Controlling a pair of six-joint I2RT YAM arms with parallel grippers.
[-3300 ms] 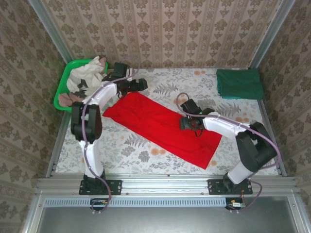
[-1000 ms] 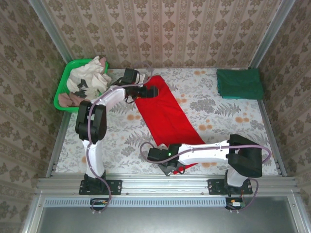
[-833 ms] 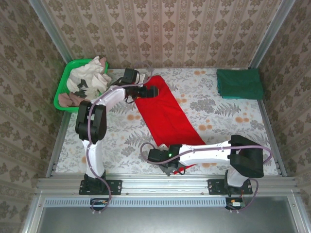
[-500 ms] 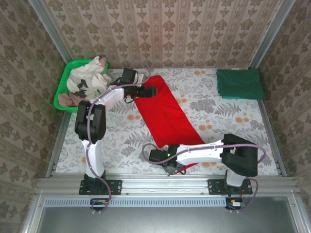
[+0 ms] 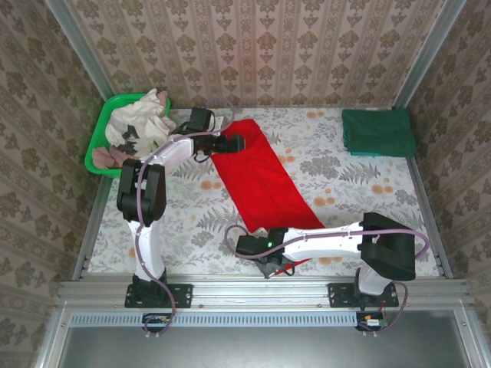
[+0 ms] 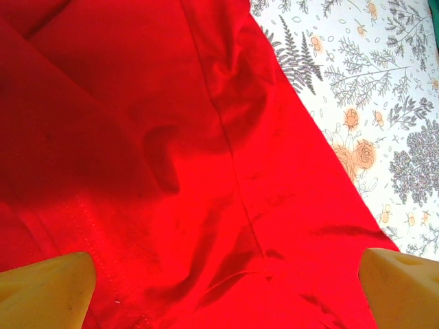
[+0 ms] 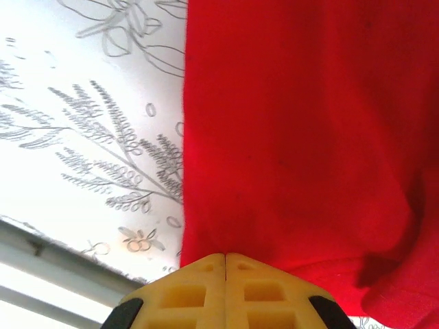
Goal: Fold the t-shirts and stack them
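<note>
1. The red shirt (image 5: 257, 176) lies on the table (image 5: 192, 222) as a long narrow band. It runs slantwise from the far edge, left of the middle, to the near edge around the middle.
2. The left gripper (image 5: 234, 142) sits at the far end of that band, over its left side. Its jaws are spread wide and nothing is held.
3. In the left wrist view the two yellow fingertips (image 6: 48, 291) stand in the bottom corners, well apart. Creased red cloth with a stitched seam fills the space between them, and the flowered table shows at the upper right.
4. The right arm reaches across from the right along the near edge. The right gripper (image 5: 278, 264) is at the near end of the red band.
5. In the right wrist view its yellow fingers are pressed together, pinching the near left corner of the red shirt. The grey rail (image 7: 41, 267) of the near edge is just beside it.
6. The green shirt (image 5: 377, 132) lies folded into a neat rectangle in the far right corner, well apart from both arms.
7. A green basket (image 5: 98, 142) stands at the far left corner, with a heap of pale clothes (image 5: 138, 123) in it.
</note>
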